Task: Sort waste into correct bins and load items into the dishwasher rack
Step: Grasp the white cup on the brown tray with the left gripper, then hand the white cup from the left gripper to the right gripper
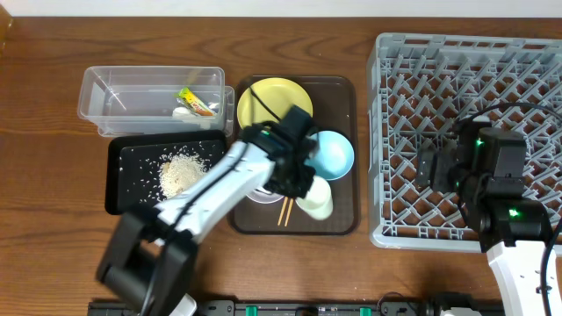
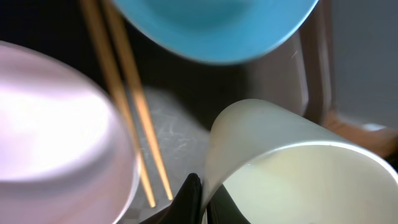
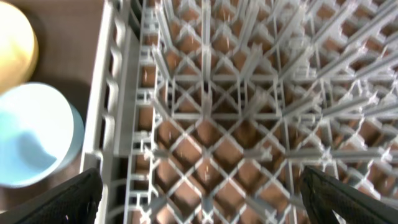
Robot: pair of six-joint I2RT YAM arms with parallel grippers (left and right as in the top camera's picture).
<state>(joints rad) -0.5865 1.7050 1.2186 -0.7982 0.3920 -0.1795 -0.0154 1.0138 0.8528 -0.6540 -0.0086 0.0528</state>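
Left wrist view: your left tool looks clamped on the wall of the pale cup, one finger inside the rim and one outside. The contact sits at the frame's bottom edge, so take that as likely rather than certain.
Cup handling: expect it to be light, stiff and smooth. A thin-wall pinch can let it swing, so keep the hold close to the rim and carry it gently.
Around the left tool: the chopsticks lie just to its left, the white bowl lies beyond them, and the light blue bowl is ahead.
Brown serving tray: it carries all of these, plus the yellow plate beyond the tool.
Right tool: its jaws are spread wide and hold nothing. It hangs over the dishwasher rack, and no dish shows in the rack.
Clear tub: well away from your left tool, it holds the snack wrapper and the white scrap.
Black tray: beside your left arm, it holds a heap of rice and scattered grains.
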